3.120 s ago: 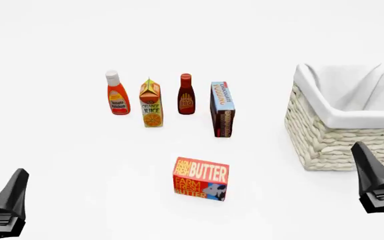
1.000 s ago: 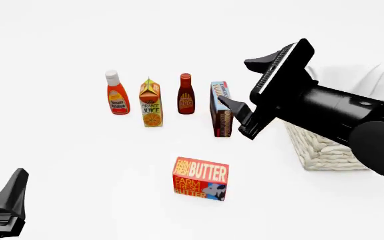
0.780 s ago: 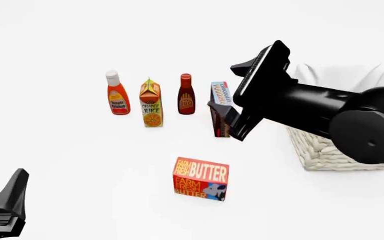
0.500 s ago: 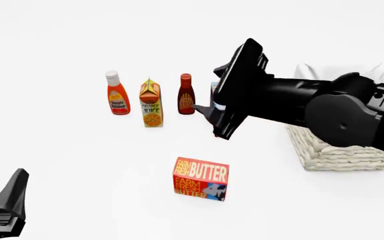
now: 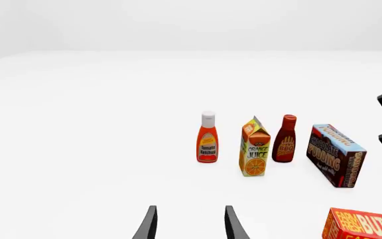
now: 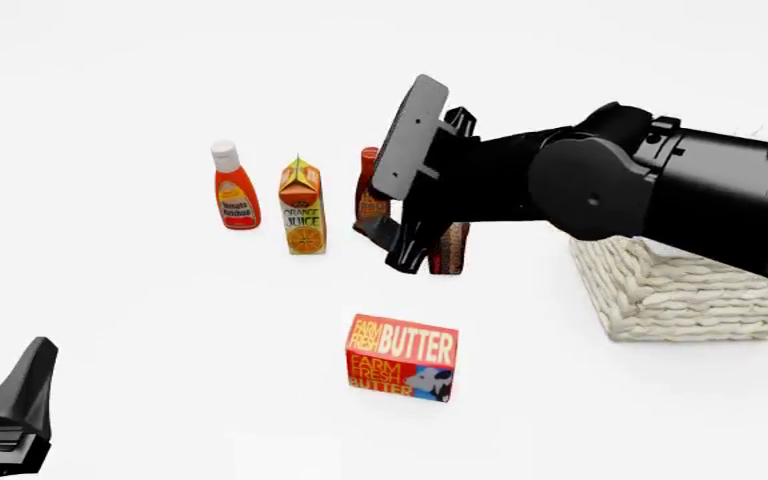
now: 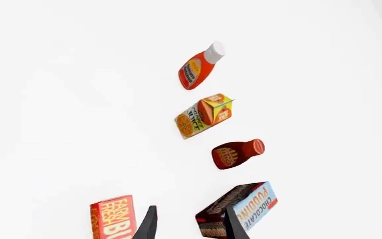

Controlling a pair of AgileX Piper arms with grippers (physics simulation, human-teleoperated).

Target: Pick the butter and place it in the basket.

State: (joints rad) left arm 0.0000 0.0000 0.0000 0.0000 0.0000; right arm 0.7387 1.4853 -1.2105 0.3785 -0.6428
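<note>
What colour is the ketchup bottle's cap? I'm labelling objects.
White, on the orange-red ketchup bottle; clearest in the left wrist view.

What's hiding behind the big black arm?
Behind the right arm, the BBQ bottle and pudding box peek out, mostly covered. The basket shows only its woven side; its inside is hidden.

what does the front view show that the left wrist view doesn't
Only the front view shows the basket, the whole right arm with its open right gripper hanging above the table, and the full butter. Only the left wrist view shows the open left gripper fingers side by side. Both show the ketchup bottle, orange juice carton, BBQ sauce bottle and chocolate pudding box.
</note>
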